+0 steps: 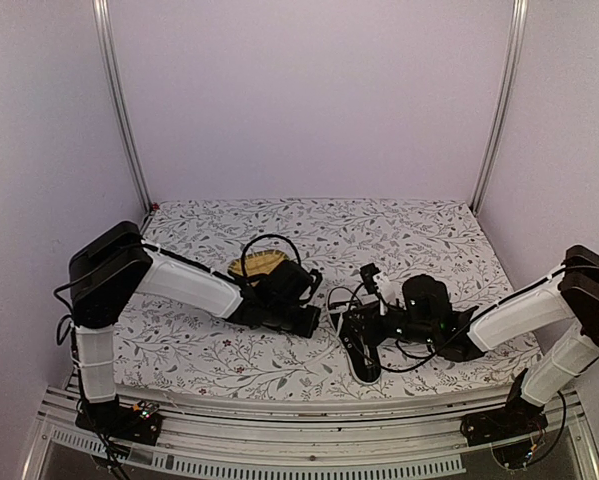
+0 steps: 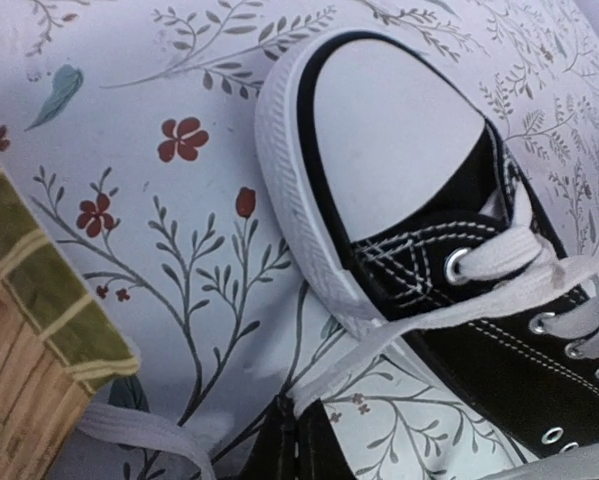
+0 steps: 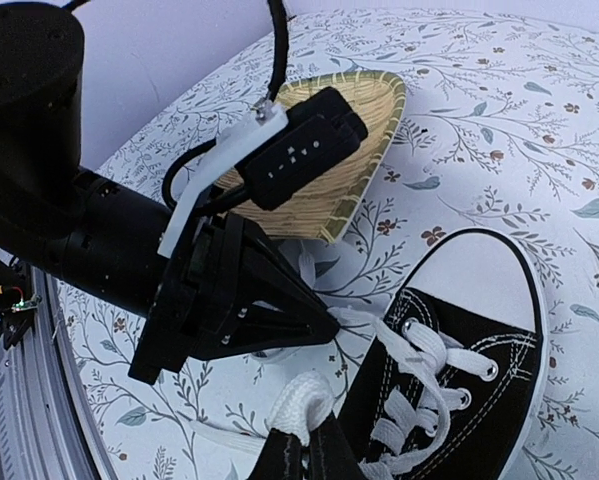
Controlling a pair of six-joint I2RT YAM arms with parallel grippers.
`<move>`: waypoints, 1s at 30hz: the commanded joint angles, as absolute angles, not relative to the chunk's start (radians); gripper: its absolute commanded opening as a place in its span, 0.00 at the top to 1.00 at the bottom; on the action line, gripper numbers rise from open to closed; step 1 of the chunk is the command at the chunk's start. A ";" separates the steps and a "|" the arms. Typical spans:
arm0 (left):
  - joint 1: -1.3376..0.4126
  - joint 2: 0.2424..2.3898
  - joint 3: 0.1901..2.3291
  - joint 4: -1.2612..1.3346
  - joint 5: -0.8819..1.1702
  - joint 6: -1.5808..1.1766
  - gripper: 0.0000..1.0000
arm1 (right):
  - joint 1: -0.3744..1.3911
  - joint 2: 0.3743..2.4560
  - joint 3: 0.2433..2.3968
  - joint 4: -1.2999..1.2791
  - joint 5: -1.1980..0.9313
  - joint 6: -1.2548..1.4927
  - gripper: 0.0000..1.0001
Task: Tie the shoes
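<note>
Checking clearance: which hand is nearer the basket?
Left hand: it pinches a lace right beside the basket; the right hand is farther off, at the shoe.

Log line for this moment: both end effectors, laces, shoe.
left end effector: shut on lace strand | right end effector: shut on second lace strand | sneaker: sole down, no bow visible

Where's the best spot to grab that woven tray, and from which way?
Pinch the woven tray by its green rim on the side facing the sneaker, coming down from above. The rim looks thin and raised there, and the left arm overhangs the other side.
</note>
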State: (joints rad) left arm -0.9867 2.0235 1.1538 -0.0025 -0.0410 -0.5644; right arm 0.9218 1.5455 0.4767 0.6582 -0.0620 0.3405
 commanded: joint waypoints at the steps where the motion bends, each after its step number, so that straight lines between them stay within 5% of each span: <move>1: -0.987 1.941 1.080 0.031 -0.054 -0.548 1.00 | 0.947 1.553 0.557 0.651 -0.064 0.365 0.98; 21: -0.953 1.736 0.998 -0.051 0.132 -0.621 1.00 | 0.984 1.640 0.679 0.527 0.043 0.536 0.98; 30: -0.994 1.685 0.957 0.096 0.441 -0.808 1.00 | 0.984 1.628 0.668 0.515 0.049 0.548 0.98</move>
State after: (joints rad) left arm -0.9707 1.7226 0.9718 -0.0025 0.2733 -0.7036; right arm 0.9756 1.6379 0.6647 0.5198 0.0292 0.5320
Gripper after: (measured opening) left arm 0.003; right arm 0.022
